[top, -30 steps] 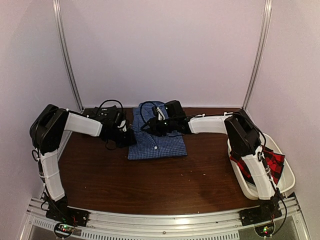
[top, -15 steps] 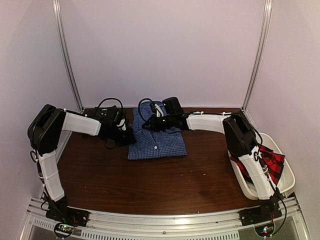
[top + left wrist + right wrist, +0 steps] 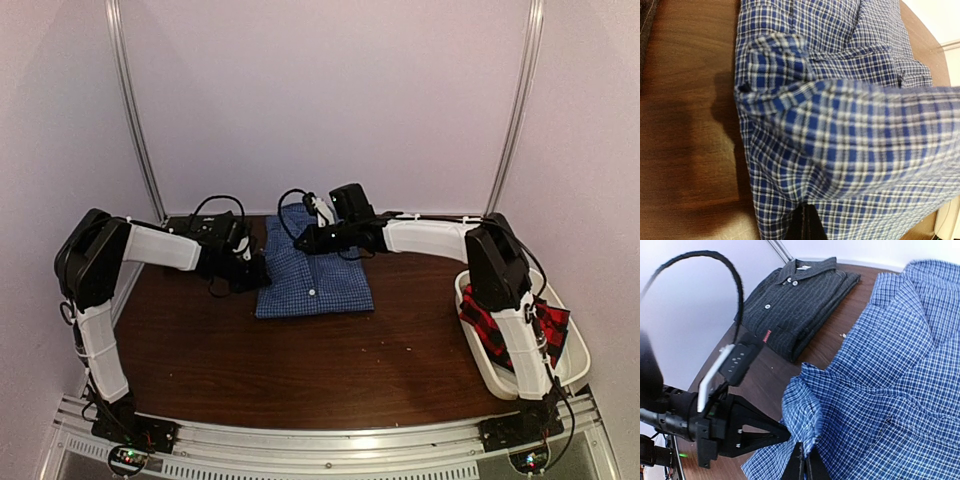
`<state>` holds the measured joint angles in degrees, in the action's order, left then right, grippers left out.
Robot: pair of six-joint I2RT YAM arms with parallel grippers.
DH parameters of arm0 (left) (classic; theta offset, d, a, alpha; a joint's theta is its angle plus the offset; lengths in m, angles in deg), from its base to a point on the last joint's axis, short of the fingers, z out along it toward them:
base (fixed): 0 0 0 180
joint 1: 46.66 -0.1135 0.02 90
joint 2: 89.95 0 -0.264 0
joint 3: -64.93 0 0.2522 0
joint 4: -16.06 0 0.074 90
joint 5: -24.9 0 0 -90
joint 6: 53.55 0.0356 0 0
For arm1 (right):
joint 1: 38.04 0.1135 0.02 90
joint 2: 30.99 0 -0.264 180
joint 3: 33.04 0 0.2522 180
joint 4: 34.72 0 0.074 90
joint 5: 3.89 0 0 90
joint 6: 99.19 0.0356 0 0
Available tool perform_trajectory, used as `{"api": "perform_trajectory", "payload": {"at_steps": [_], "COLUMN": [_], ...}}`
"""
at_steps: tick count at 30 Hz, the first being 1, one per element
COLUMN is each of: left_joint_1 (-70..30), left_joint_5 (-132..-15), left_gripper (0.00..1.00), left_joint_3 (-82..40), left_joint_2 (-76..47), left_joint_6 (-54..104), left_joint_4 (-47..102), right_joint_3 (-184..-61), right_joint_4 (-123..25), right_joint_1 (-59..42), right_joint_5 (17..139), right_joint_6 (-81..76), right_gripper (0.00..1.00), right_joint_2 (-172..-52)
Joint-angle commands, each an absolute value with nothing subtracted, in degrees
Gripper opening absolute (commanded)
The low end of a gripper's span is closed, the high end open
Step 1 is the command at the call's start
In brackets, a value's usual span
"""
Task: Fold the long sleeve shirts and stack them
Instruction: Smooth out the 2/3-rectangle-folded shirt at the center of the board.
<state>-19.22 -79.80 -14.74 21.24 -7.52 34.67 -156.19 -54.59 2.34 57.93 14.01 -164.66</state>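
The blue gingham shirt (image 3: 318, 278) lies partly folded at the back middle of the table. My left gripper (image 3: 262, 274) is shut on its left edge, and in the left wrist view the dark fingertips (image 3: 810, 224) pinch the checked cloth (image 3: 840, 125). My right gripper (image 3: 804, 462) is shut on a raised fold of the same shirt (image 3: 890, 390), just beside the left gripper (image 3: 782, 432); from above it (image 3: 299, 240) sits over the shirt's upper left. The charcoal shirt (image 3: 800, 300) lies folded at the back left with its orange tag (image 3: 766, 335) showing. The red-and-black plaid shirt (image 3: 545, 322) is bunched in the tub.
The white plastic tub (image 3: 575, 365) stands at the table's right edge, beside the right arm's base. A black cable (image 3: 715, 270) loops over the left arm's wrist. White walls and metal posts (image 3: 130, 110) close in the back and sides.
The right gripper has shut on a fold of the blue shirt and shifted a little back, its elbow swinging right. The left arm has kept its grip and place.
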Motion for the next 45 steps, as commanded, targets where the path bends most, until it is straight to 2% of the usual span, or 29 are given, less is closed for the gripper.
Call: {"api": "perform_trajectory", "payload": {"at_steps": [1, 9, 13, 16, 18, 25, 30, 38, 45], "left_joint_1": [-19.68, -19.68, -19.68, -19.74, -19.76, -19.61, -18.31, -17.86, -21.5], "left_joint_5": [-79.15, -79.3, -79.3, -78.78, -78.56, -78.34, -79.51, -80.47, -77.72], "left_gripper": [0.0, 0.0, 0.0, 0.01, 0.01, 0.03, 0.06, 0.06, 0.03], "left_joint_3": [-15.01, -15.02, -14.88, -14.84, -14.96, -16.07, -19.11, -25.68, -34.32], "left_joint_2": [20.2, 20.42, 20.26, 19.84, 19.45, 16.96, 16.03, 24.04, 35.52], "left_joint_6": [-6.7, -6.71, -6.71, -6.71, -6.58, -6.13, -5.74, -5.99, -5.39], "left_joint_4": [34.24, 34.29, 34.43, 34.82, 35.08, 36.3, 36.0, 34.39, 36.69], "right_joint_3": [-153.62, -152.74, -156.65, -158.82, -159.33, -156.66, -152.11, -148.59, -150.25], "right_joint_4": [-52.61, -56.01, -61.68, -64.64, -65.79, -66.51, -63.85, -60.13, -59.4], "right_joint_1": [4.3, 4.23, 2.05, 0.49, 0.05, -0.16, -0.34, -2.1, -6.87], "right_joint_5": [62.12, 67.32, 70.49, 71.53, 72.5, 75.82, 73.35, 67.49, 63.52], "right_joint_6": [8.4, 6.56, 9.73, 11.33, 11.33, 11.21, 11.95, 13.85, 16.33], "right_gripper": [0.03, 0.06, 0.21, 0.41, 0.5, 0.69, 0.66, 0.43, 0.38], "right_joint_2": [-158.17, -159.67, -164.21, -166.11, -166.0, -161.64, -159.21, -160.34, -166.75]}}
